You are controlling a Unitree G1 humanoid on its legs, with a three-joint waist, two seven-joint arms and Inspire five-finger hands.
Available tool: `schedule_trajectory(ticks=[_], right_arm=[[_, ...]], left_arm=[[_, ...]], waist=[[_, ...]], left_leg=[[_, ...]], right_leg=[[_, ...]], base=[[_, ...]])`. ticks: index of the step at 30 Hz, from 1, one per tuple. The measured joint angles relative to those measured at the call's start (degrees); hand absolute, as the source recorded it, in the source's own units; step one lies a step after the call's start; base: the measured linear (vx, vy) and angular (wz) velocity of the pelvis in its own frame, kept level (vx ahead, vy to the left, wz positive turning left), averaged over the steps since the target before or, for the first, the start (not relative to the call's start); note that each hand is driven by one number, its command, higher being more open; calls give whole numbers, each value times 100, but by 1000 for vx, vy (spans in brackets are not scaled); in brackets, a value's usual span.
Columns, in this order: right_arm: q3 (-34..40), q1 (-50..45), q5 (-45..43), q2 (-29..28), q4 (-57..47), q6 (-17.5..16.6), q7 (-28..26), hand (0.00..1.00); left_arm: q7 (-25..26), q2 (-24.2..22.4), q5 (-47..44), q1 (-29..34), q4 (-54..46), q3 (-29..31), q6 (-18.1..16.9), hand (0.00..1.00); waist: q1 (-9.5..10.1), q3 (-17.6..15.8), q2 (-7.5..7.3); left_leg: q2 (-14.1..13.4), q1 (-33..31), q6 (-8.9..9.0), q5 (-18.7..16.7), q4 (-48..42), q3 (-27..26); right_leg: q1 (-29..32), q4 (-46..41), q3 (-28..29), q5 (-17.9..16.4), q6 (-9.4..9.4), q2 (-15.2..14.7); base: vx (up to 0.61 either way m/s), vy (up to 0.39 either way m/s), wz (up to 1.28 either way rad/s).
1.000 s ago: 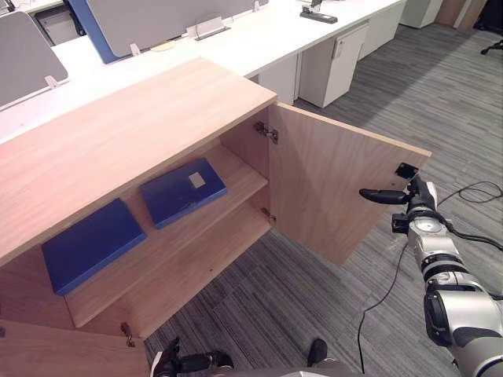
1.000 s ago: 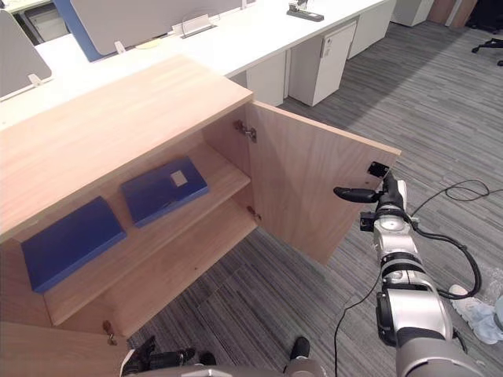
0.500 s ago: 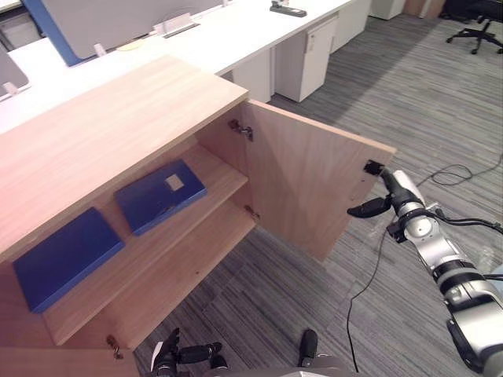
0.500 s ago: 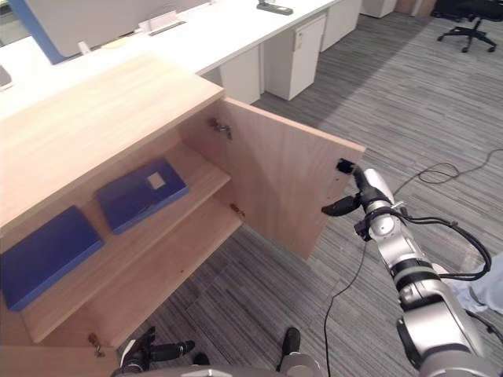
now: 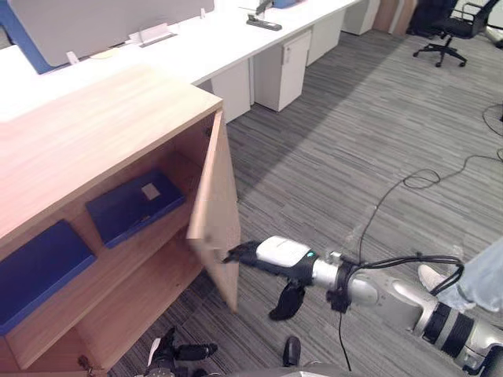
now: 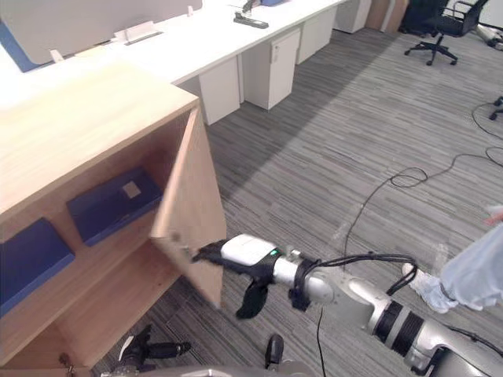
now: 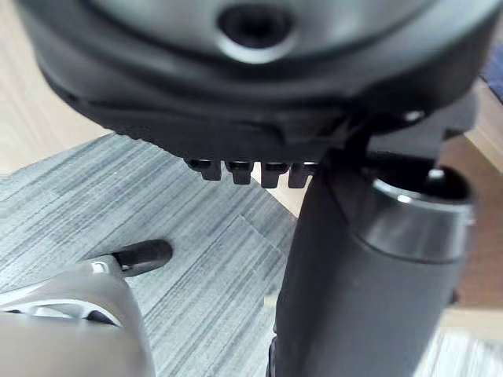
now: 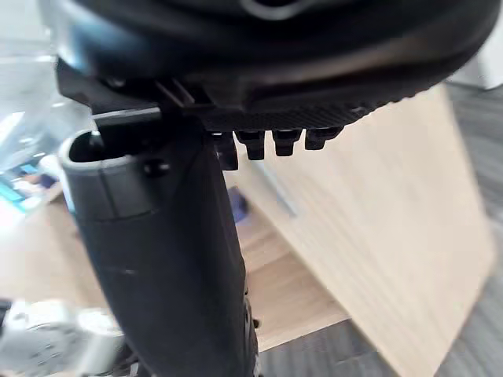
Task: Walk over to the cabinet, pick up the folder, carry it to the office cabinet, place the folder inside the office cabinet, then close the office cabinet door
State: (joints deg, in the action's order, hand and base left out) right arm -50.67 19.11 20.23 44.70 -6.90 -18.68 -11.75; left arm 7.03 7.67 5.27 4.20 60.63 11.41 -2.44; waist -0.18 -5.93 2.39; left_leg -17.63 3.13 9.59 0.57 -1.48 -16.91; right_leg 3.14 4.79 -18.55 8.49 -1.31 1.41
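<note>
The wooden office cabinet [image 5: 94,126] stands at the left with its door [image 5: 220,204] swung about halfway shut. On its upper shelf lie two blue folders, one with a white label [image 5: 134,206] and one further left [image 5: 35,263]. My right hand [image 5: 267,253] is open, and its straight fingers [image 5: 236,254] press the door's outer face near the free edge while the thumb hangs below. In the right wrist view the door [image 8: 377,228] sits just past the fingers. My left hand [image 5: 185,352] hangs low by the cabinet's front, open and holding nothing.
A long white desk [image 5: 196,47] with a drawer pedestal [image 5: 279,67] runs behind the cabinet. A black office chair [image 5: 448,31] stands at the far right. A person's leg [image 5: 479,275] and white shoe [image 5: 432,276] are close on the right. Grey carpet [image 5: 354,141] lies between.
The door has swung from wide open to about halfway shut, pushed by my right hand, which has moved left and down along it. The camera has turned right.
</note>
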Motion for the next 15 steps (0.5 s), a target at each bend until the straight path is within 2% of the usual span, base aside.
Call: schedule_trajectory(ticks=[5, 7, 9, 10, 11, 12, 13, 14, 15], right_arm=[[-57, -90, 8, -29, 149, -23, -99, 100], [89, -441, 123, -152, 450, 8, -110, 100], [309, -853, 266, -428, 801, 65, -116, 100], [559, -1289, 369, -820, 1307, 211, -118, 100], [676, -1430, 465, -985, 1561, 252, -121, 100], [868, -1627, 482, -1300, 1906, 357, -114, 100], [1306, -1957, 516, -1788, 2533, 537, -23, 100], [1490, -2059, 552, -2012, 2813, 630, 41, 100], [1942, -2266, 690, -2488, 3341, 863, 198, 100]], left_arm=[[153, 27, -13, 197, 78, 521, 5, 100], [175, 35, -18, 227, 165, 824, 13, 100], [180, 22, -21, 232, 164, 948, 16, 100], [183, -44, -21, 257, 153, 1036, 4, 100], [183, -76, -21, 284, 146, 1042, -1, 100], [183, -153, -21, 314, 141, 1050, -2, 100], [189, -325, -27, 378, 140, 1048, -4, 100], [188, -382, -30, 423, 142, 1042, -4, 100], [189, -457, -59, 527, 135, 1023, -3, 100]], waist=[[48, 109, -182], [124, 143, -238], [155, 131, -218], [179, 150, -170], [199, 152, -136], [231, 139, -62], [294, 112, 21], [294, 99, 8], [291, 72, -73]], left_leg=[[152, -6, -55, -32, 10, 25], [224, -10, -89, -55, 7, 65], [282, -9, -88, -53, 11, 236], [354, -9, -115, -66, 11, 484], [390, -13, -150, -88, -3, 573], [454, -54, -179, -133, -73, 716], [677, -224, -309, -330, -365, 1024], [826, -277, -384, -387, -488, 1159], [1188, -326, -406, -490, -660, 1485]], right_leg=[[-27, 0, -27, 35, 54, -155], [-57, 0, -59, 57, 95, -239], [-156, -2, -217, 13, 165, -313], [-307, -22, -450, -57, 232, -429], [-346, -75, -534, -116, 259, -500], [-335, -317, -676, -267, 342, -633], [-96, -1258, -899, -779, 486, -1113], [0, -1749, -986, -1024, 560, -1386], [70, -2595, -1143, -1462, 693, -1985]], base=[[36, 71, 7], [7, 70, 10], [-7, 61, 50], [-20, 100, 81], [-21, 115, 86], [-31, 238, 93], [-26, 232, 101], [-14, 273, 139], [23, 151, 124]])
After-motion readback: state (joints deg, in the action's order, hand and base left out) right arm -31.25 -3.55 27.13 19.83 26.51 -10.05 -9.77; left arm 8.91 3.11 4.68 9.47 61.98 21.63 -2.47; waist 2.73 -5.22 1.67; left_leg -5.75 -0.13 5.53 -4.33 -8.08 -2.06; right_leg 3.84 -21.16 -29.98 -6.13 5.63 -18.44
